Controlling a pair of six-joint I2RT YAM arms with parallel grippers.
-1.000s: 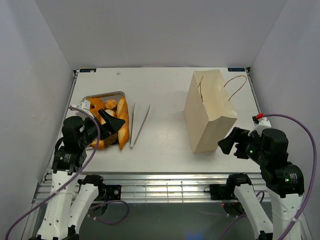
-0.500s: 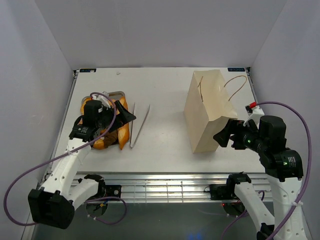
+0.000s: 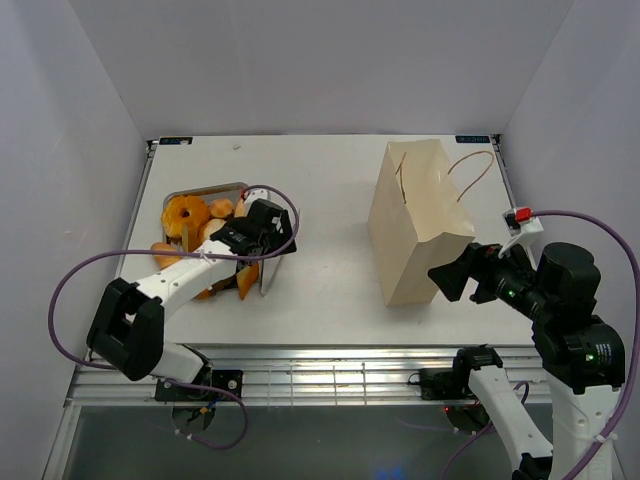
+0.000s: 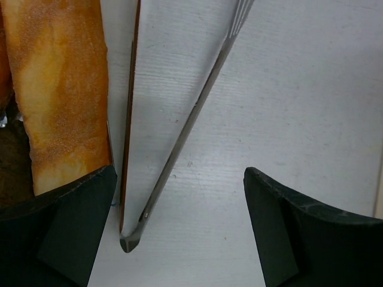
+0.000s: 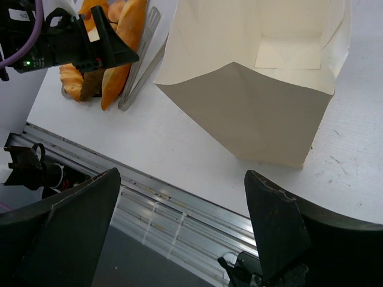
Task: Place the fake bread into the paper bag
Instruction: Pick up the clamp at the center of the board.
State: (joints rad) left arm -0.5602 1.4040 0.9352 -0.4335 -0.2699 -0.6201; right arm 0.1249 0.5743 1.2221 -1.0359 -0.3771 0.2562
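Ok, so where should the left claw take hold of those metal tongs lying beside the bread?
Across both arms, near the joined end, coming straight down. The tongs lie flat on the table in a narrow V, so closing across it should pinch the arms together. The open left claw straddles them; mind the baguette close on one side.

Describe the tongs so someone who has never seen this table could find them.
On the table's left half, find the tray of bread. Just right of the baguette lie the tongs, under the left claw. They alone are thin silver metal: two arms joined in a V.
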